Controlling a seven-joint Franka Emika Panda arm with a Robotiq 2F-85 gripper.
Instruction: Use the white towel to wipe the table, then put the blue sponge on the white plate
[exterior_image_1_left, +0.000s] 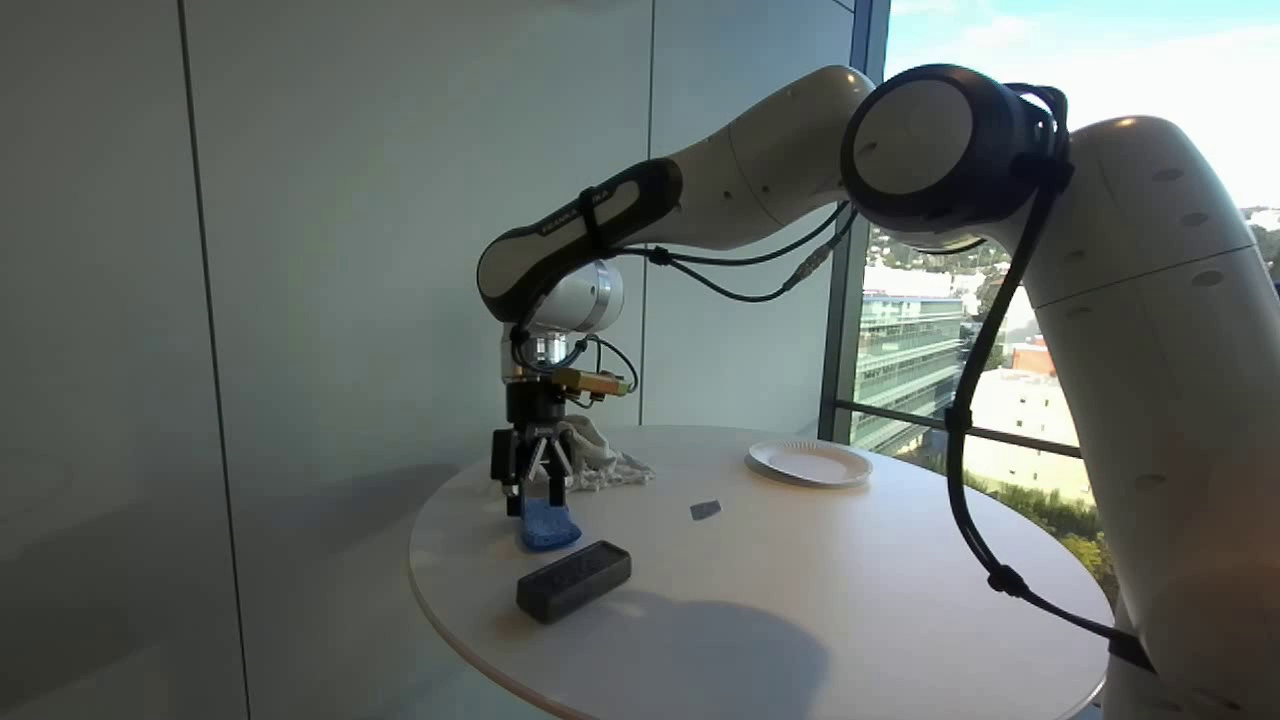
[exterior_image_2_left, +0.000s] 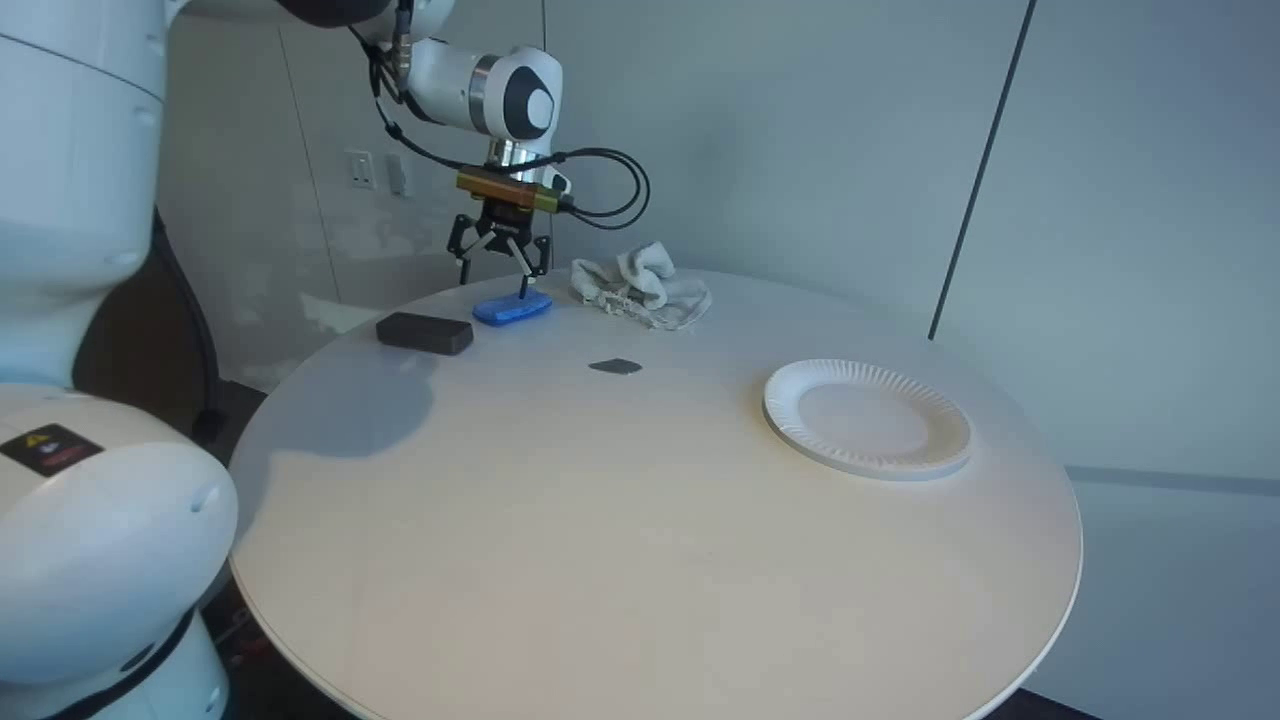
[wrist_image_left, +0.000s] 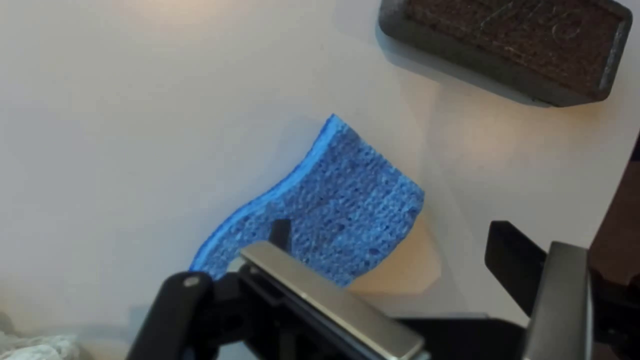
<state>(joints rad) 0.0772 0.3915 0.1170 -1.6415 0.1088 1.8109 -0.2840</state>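
The blue sponge (exterior_image_1_left: 550, 528) lies on the round white table (exterior_image_1_left: 900, 590). It also shows in the other views (exterior_image_2_left: 511, 309) (wrist_image_left: 345, 205). My gripper (exterior_image_1_left: 536, 506) is open and points down just above the sponge. In the wrist view (wrist_image_left: 390, 229) one finger overlaps the sponge and the other is out past its edge, with nothing held between. Whether the near finger touches the sponge I cannot tell. The white towel (exterior_image_2_left: 645, 288) lies crumpled behind the gripper; a corner shows in the wrist view (wrist_image_left: 37, 346). The white plate (exterior_image_2_left: 865, 418) stands apart on the table.
A dark block (exterior_image_1_left: 574, 581) lies close beside the sponge, also in the wrist view (wrist_image_left: 510, 45). A small flat grey piece (exterior_image_2_left: 615, 366) lies on the table between sponge and plate. A wall (exterior_image_2_left: 800, 180) stands behind the table.
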